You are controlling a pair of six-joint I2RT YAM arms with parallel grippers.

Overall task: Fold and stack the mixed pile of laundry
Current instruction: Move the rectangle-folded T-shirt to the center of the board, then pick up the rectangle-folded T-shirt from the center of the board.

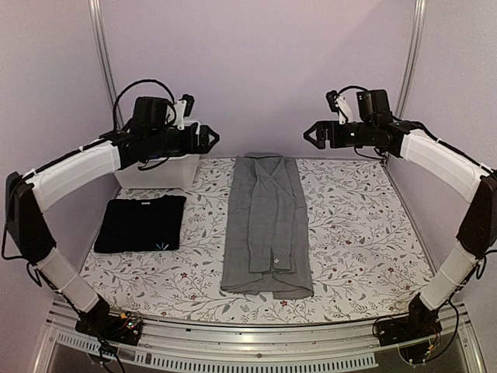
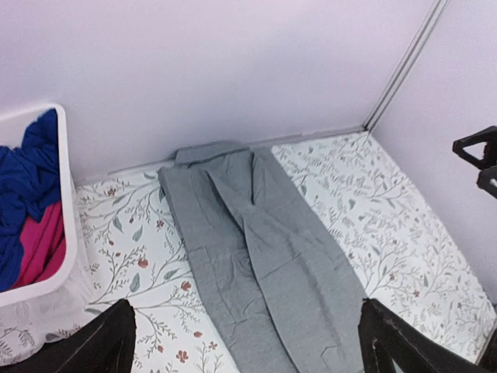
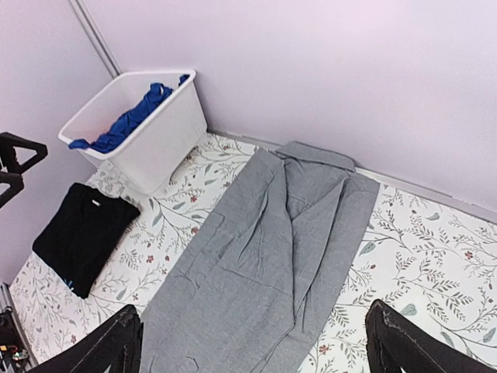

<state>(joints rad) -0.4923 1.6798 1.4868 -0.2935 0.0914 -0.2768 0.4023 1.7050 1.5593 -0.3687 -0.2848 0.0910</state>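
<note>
Grey shirt (image 1: 266,225) lies mid-frame, sides folded in. Your grippers?

Your left gripper (image 1: 212,138) and right gripper (image 1: 308,134) hover wide open, empty. Pinch both hem corners evenly; fold toward the collar.

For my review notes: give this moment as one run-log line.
grey shirt: sides folded in, flat mid-table | black T-shirt: folded, left of it | bin: blue garment inside | left gripper: open, raised | right gripper: open, raised

Left end effector (image 1: 213,137) aloft, right end effector (image 1: 308,134) aloft (both spread wide)
</note>
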